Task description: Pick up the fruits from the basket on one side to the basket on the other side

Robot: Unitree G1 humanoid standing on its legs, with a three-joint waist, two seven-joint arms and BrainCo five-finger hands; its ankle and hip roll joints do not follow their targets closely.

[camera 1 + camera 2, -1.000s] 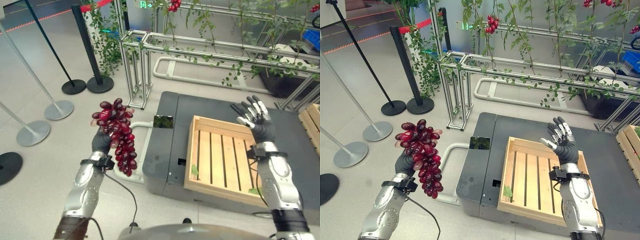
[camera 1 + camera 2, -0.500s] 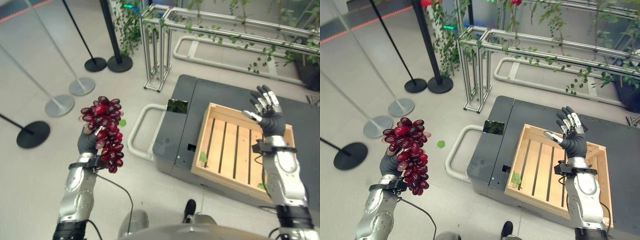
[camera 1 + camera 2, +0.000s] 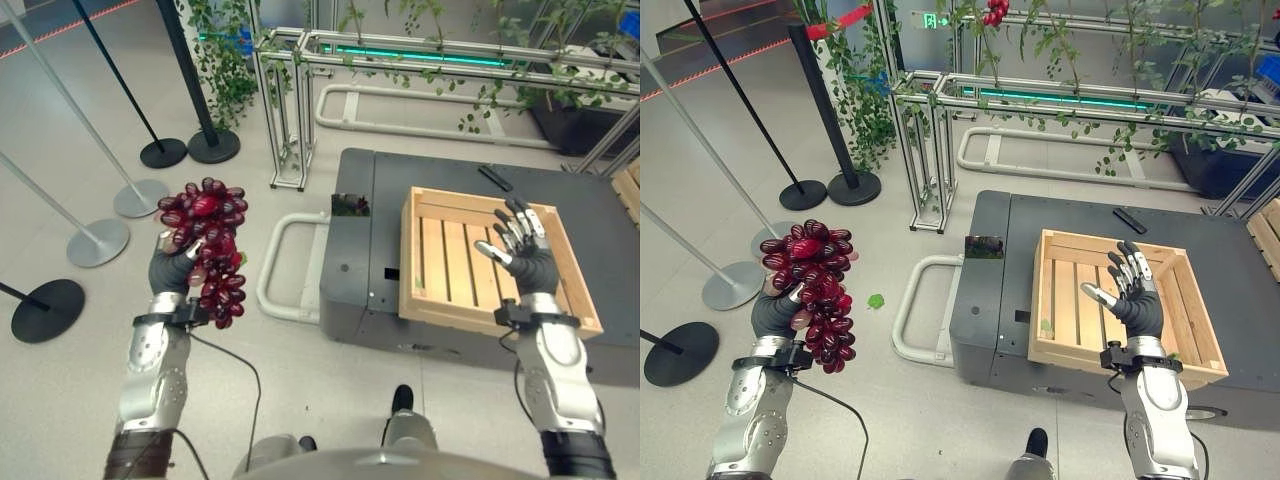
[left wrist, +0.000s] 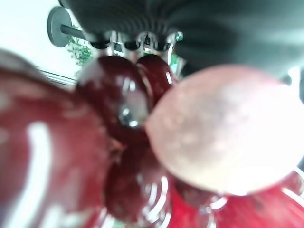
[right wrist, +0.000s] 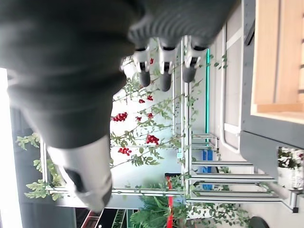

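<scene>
A big bunch of dark red grapes (image 3: 208,244) hangs in the air over the floor, left of the grey platform. My left hand (image 3: 172,270) is shut on it from behind, and the grapes (image 4: 123,142) press close against the left wrist camera. A shallow wooden crate (image 3: 440,262) with a slatted bottom sits on the platform (image 3: 355,240), holding just a small leaf (image 3: 1046,324). My right hand (image 3: 522,255) is raised above the crate's right part, open with fingers spread and nothing in it; its fingers (image 5: 161,66) stand straight in the right wrist view.
Black and silver barrier posts (image 3: 160,150) stand on round bases at the left. A metal frame with trailing vines (image 3: 420,55) runs behind the platform. A white tube handle (image 3: 275,270) juts from the platform's left side. Part of another wooden crate (image 3: 630,180) sits at the far right.
The camera has shifted, so the whole scene sits differently. My right hand has come lower over the crate's right part. My left hand still holds the grapes up at about the same height.
</scene>
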